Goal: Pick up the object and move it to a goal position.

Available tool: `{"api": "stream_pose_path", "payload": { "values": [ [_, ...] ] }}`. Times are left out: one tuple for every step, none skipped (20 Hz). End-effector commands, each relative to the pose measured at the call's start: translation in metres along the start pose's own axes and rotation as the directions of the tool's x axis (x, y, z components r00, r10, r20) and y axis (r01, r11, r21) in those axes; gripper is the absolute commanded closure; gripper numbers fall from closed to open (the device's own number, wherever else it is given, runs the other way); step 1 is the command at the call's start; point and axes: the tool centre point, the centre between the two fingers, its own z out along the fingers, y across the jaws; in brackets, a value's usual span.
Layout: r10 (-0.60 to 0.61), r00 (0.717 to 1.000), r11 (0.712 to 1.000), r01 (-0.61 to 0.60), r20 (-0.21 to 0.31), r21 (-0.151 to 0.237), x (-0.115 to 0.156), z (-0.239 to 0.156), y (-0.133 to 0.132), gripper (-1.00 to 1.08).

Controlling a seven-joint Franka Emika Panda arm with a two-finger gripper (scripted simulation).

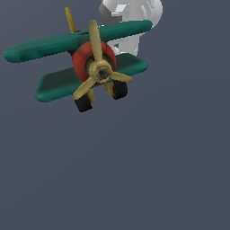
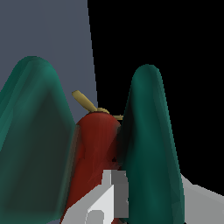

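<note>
The toy biplane (image 1: 90,67) sits in the upper part of the exterior view, toward that view's left, nose turned to the camera and the whole body tilted so the wingtips on the exterior view's right ride higher. Its two dark green wings (image 1: 76,42) are thick, rounded slabs with soft blunt ends and a slightly mottled, painted look; the upper one spans wider than the lower. Between them bulges a round red nose (image 1: 83,60), matte and a little blotchy. On it sits a tan-yellow three-blade propeller (image 1: 99,69) with flat paddle-like blades and a dull greyish hub. Two stubby black wheels (image 1: 119,90) hang below on short yellow struts, and a thin yellow tail fin (image 1: 70,20) pokes up behind the upper wing.

Behind the plane, a smooth pale grey-white robot arm (image 1: 130,22) shows rounded, glossy housings. The wrist view looks along the red fuselage (image 2: 94,148) between the two green wings, with a propeller blade (image 2: 85,101) beyond. A blocky light-grey finger (image 2: 107,199) lies against the fuselage; the gripper (image 2: 114,202) appears clamped on the plane, though the other finger is hidden.

The background is a flat, featureless slate-grey surface (image 1: 134,170).
</note>
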Motion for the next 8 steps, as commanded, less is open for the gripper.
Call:
{"api": "stream_pose_path", "payload": {
  "values": [
    [0.003, 1.0, 1.0, -0.003, 0.001, -0.005, 0.0018, 0.0029, 0.012, 1.08],
    [0.003, 1.0, 1.0, -0.003, 0.001, -0.005, 0.0022, 0.0036, 0.0139, 1.08],
    [0.003, 1.0, 1.0, -0.003, 0.002, -0.005, 0.0025, 0.0042, 0.0152, 1.08],
    [0.002, 1.0, 1.0, -0.002, 0.002, -0.005, 0.0026, 0.0046, 0.016, 1.08],
    [0.002, 1.0, 1.0, -0.002, 0.003, -0.005, 0.0027, 0.0048, 0.0162, 1.08],
    [0.002, 1.0, 1.0, -0.002, 0.003, -0.004, 0.0027, 0.0049, 0.0159, 1.08],
    [0.002, 1.0, 1.0, -0.002, 0.003, -0.004, 0.0027, 0.0047, 0.0153, 1.08],
    [0.002, 1.0, 1.0, -0.002, 0.003, -0.004, 0.0027, 0.0045, 0.0151, 1.08]
  ]
}}
